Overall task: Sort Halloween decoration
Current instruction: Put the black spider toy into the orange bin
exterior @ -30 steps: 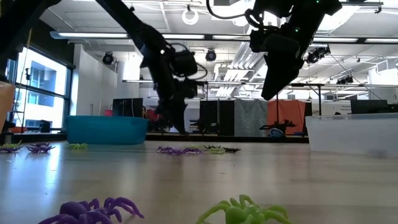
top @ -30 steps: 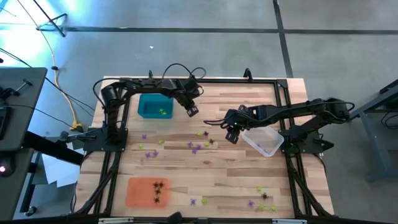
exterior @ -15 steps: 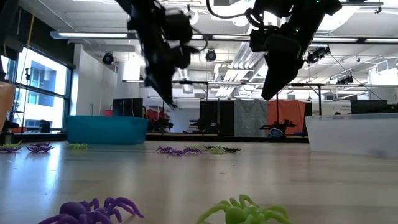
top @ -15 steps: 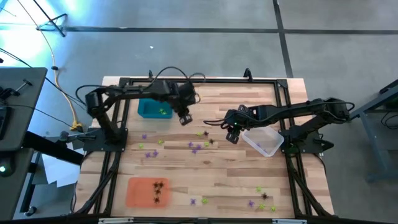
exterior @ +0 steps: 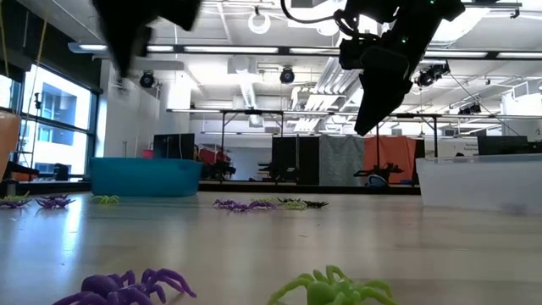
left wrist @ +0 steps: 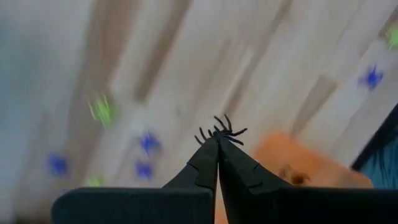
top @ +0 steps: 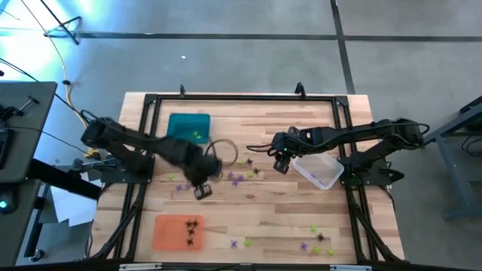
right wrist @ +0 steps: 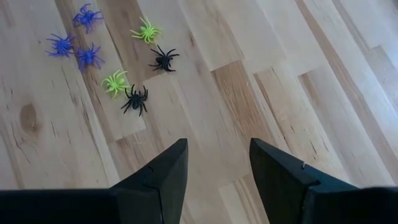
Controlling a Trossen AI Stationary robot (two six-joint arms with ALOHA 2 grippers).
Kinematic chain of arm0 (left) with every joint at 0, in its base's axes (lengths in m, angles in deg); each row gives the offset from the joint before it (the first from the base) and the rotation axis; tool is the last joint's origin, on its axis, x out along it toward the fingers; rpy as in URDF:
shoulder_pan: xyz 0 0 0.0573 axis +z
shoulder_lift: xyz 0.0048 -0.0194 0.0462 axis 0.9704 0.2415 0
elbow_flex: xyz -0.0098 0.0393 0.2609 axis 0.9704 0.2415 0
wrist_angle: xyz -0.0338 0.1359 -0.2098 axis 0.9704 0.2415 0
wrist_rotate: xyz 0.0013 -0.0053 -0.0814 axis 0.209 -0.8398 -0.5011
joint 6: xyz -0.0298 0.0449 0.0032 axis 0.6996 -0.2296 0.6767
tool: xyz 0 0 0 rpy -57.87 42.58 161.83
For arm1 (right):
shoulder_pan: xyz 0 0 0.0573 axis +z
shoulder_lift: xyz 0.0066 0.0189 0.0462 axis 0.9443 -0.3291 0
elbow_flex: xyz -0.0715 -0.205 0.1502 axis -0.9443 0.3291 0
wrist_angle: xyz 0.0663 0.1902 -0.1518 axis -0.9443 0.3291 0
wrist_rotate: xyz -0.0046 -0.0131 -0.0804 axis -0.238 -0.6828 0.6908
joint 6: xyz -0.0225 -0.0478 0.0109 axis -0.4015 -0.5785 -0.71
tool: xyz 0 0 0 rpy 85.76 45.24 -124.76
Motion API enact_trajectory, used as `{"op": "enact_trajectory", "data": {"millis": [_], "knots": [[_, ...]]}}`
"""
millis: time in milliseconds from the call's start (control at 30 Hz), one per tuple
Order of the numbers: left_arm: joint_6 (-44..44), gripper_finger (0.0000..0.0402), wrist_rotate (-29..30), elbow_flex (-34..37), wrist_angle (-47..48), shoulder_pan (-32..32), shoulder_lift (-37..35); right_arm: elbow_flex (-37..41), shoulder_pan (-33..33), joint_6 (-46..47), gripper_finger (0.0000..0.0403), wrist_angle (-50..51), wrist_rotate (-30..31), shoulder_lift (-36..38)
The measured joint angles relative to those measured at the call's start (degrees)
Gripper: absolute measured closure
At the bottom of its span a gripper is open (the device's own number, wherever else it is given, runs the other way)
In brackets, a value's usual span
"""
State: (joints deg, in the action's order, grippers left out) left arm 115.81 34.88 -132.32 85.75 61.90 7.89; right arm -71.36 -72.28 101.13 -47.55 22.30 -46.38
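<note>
My left gripper (top: 202, 191) hangs over the table's middle left, between the teal tray (top: 188, 128) and the orange tray (top: 179, 231), shut on a small black spider (left wrist: 221, 129). My right gripper (top: 280, 162) waits open above the wood, beside the clear tray (top: 321, 170). Below its fingers (right wrist: 214, 163) black (right wrist: 135, 99), green (right wrist: 115, 83) and purple (right wrist: 74, 46) spiders lie on the table. More loose spiders lie mid-table (top: 239, 176) and at the near right (top: 319, 241). Black ones lie in the orange tray. My left gripper pinches the black spider's body (left wrist: 219, 133) between its two fingertips, at their free ends. The fingers point down from above. The spider's legs (left wrist: 231, 128) stick out past the tips, and it is lifted clear of the table.
A black frame (top: 226, 96) runs round the table's edges. The teal tray at the far left holds green pieces. In the low view a purple spider (exterior: 127, 288) and a green one (exterior: 330, 288) lie close to the near edge. A purple spider and a green one lie between the orange tray and the near-right spiders.
My left gripper has swung from beside the teal tray toward the table's near edge and a little left, rising as it went, and now points straight down over the wood short of the orange tray. It has stayed shut.
</note>
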Motion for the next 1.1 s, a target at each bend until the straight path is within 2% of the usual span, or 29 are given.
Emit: {"op": "enact_trajectory", "data": {"millis": [133,333,600,867,1100], "knots": [[14.1,0.0401,-0.2,0.0,3.4,-8.3,0.1,0.0,0.0,0.3,0.0234,0.0,0.0,0.0],[36.0,0.0401,-1.7,0.0,2.7,-19.0,0.2,0.0,0.0,1.0,0.0234,0.4,0.0,0.0],[57.7,0.0401,1.5,1.4,-0.9,-28.3,0.2,0.0,0.0,-0.7,0.0234,0.9,-1.1,0.0],[69.9,0.0401,1.9,2.6,-5.9,-33.1,2.9,0.0,0.0,-5.2,0.0234,0.9,-3.0,0.0],[70.9,0.0401,2.0,2.6,-8.4,-33.3,8.0,0.0,0.0,-7.5,0.0234,0.8,-3.1,0.0]]}}
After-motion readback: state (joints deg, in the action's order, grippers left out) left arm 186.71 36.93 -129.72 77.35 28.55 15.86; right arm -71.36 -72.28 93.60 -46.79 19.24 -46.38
